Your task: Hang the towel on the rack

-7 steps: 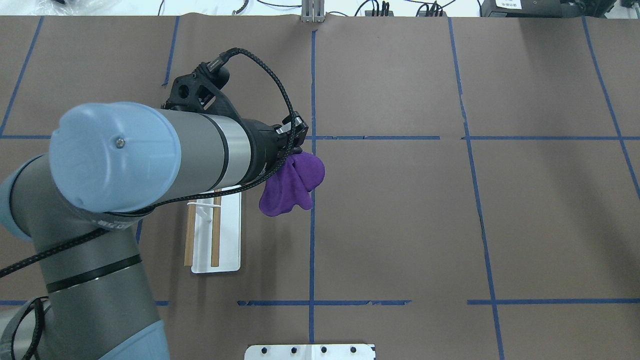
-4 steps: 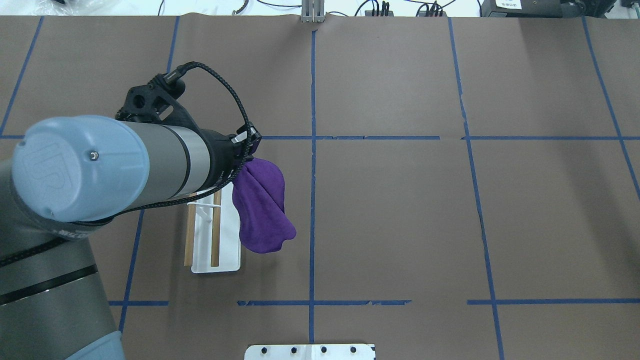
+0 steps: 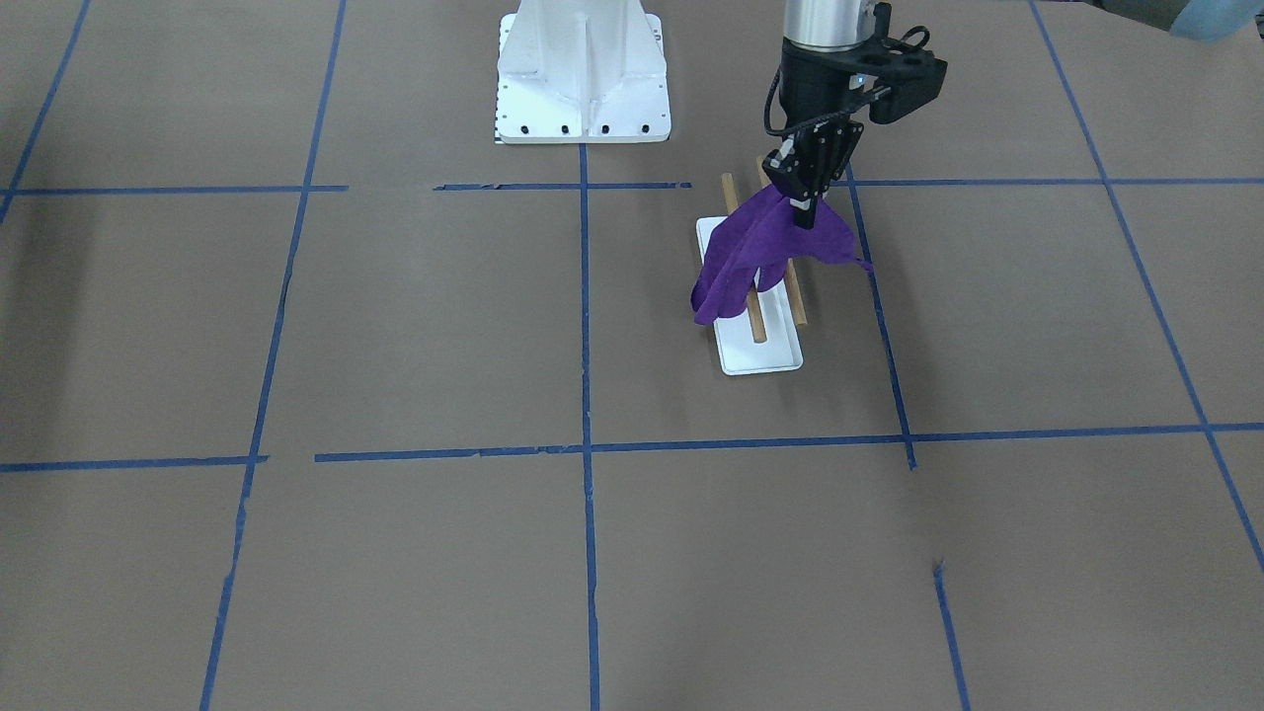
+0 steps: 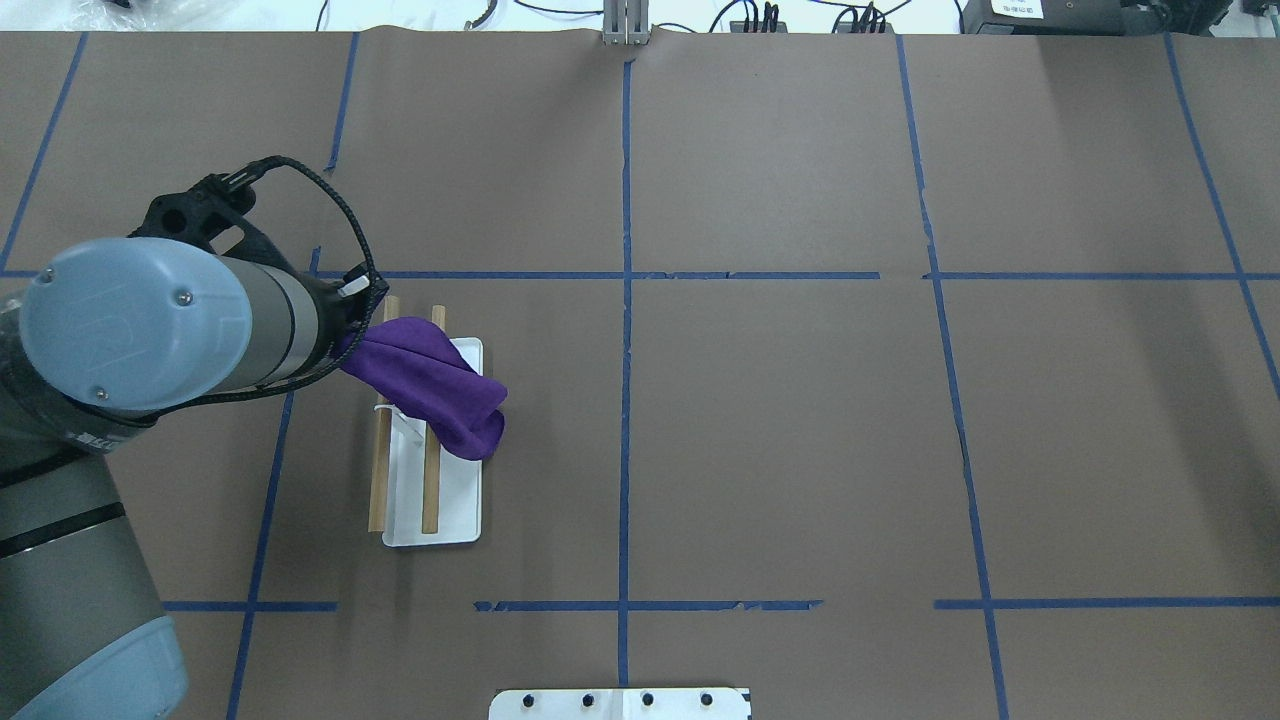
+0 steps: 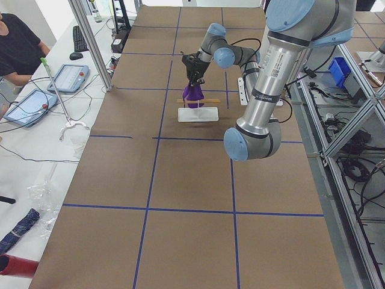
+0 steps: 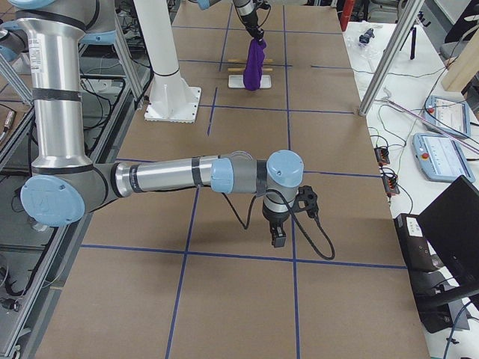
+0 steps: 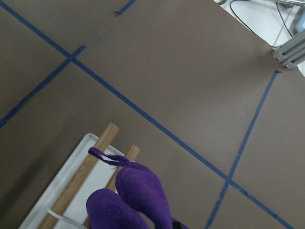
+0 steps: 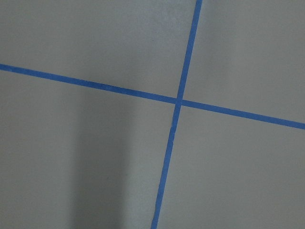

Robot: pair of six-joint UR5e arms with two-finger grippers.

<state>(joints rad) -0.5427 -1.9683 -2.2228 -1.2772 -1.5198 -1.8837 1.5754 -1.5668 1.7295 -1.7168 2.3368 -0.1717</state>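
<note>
My left gripper (image 3: 802, 213) is shut on one end of the purple towel (image 3: 748, 259). It holds the towel above the rack (image 3: 760, 357), a flat white base with two light-brown wooden dowels (image 3: 756, 322). In the overhead view the towel (image 4: 432, 382) trails across both dowels (image 4: 431, 492) toward the rack's right side; whether it rests on them I cannot tell. The left wrist view shows the towel (image 7: 139, 196) over the dowel ends (image 7: 107, 134). My right gripper (image 6: 278, 236) hangs over bare table far from the rack; I cannot tell if it is open.
The large white bolted pedestal (image 3: 583, 74) stands at the robot's side of the table, near the rack. Blue tape lines (image 4: 624, 400) cross the brown table cover. Operator tablets (image 5: 30, 105) and cables lie beyond the table's edge.
My left gripper has carried the towel leftward in the overhead view, from right of the rack to above it. The towel now trails across the two dowels.
</note>
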